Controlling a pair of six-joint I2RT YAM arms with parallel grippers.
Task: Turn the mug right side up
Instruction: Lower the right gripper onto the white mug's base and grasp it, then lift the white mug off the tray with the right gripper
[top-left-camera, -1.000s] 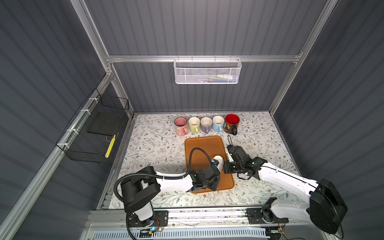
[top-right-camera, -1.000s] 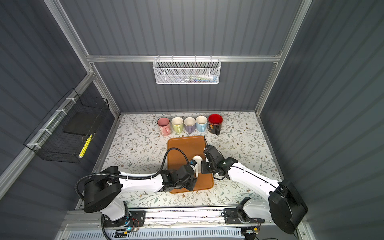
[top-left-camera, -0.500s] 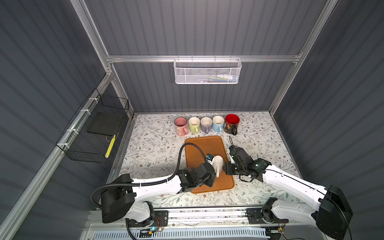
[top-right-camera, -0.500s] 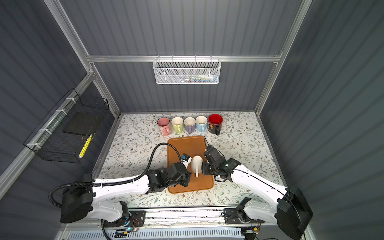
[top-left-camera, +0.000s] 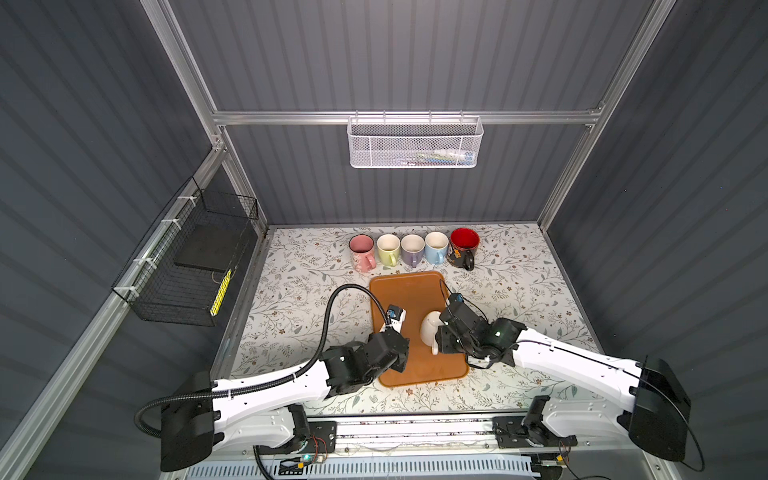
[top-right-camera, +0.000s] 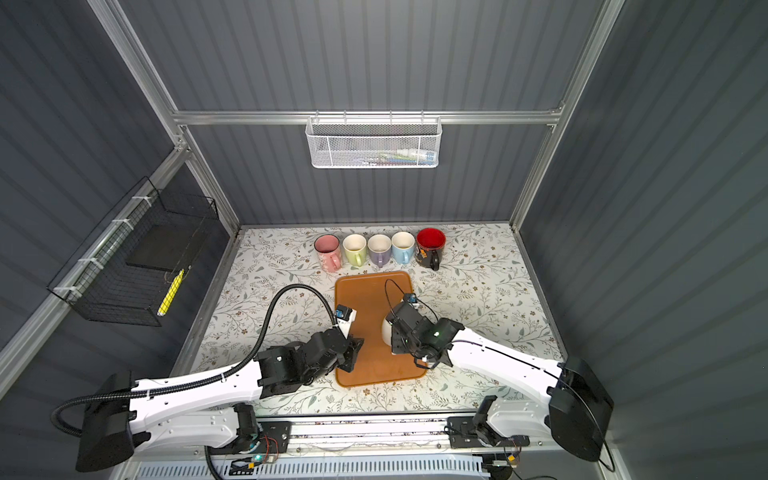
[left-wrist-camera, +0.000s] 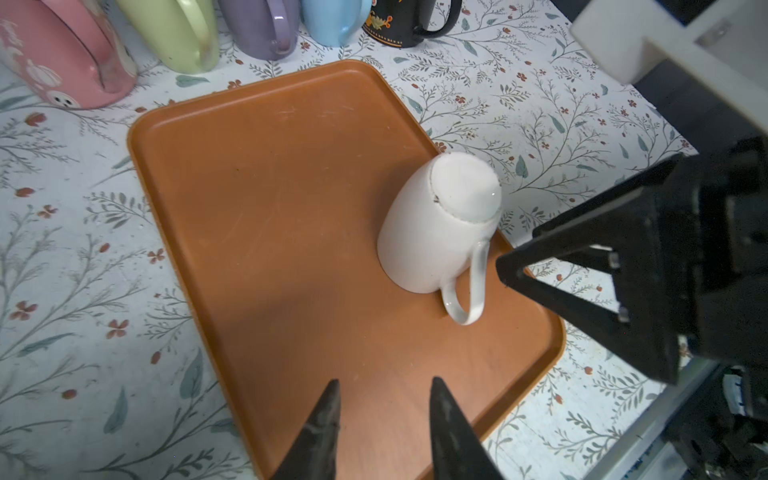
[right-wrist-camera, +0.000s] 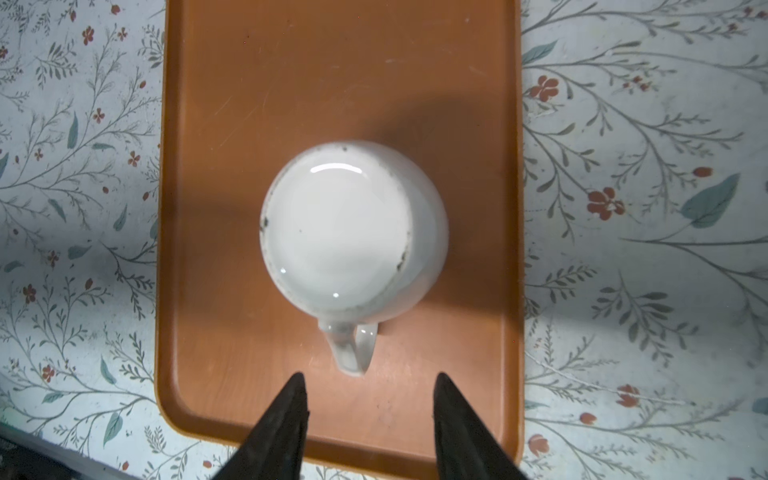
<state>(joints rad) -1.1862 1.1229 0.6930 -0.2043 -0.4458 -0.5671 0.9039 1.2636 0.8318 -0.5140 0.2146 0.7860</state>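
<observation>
Plainly, the white mug (right-wrist-camera: 353, 232) is found mouth-down, base up, about mid-tray on the orange tray (right-wrist-camera: 249, 83), its handle (right-wrist-camera: 353, 349) turned toward the robot's side. The right pincer (right-wrist-camera: 369, 378) is held just short of that handle, jaws spread, nothing btw. them; no contact is seen. The left pincer (left-wrist-camera: 384, 381) is kept over the tray's near-left part, apart from the mug, jaws also spread & empty.

Step in hand, as judged: a grasp for the flip is being lined up. It would be done best if the handle were straddled squarely by the right jaws and closed on firmly. The mug should then be lifted clear of the tray before any wrist roll, so the rim is not dragged. Glazed ceramic is prob. slick, so a pinch near the handle's root is advised. The mug should be set down base-first, w/ the left pincer kept out of the swing.

Containers: nothing but the mug is carried by the tray. Five upright mugs (top-left-camera: 412, 249) are lined along the back of the bench (top-left-camera: 299, 299), apparently empty. In the white mesh basket (top-left-camera: 415, 145) on the back wall a few small items are seen, too small to name. In the black wire basket (top-left-camera: 187, 266) on the side wall a dark flat slab & sth. yellow are seen.
</observation>
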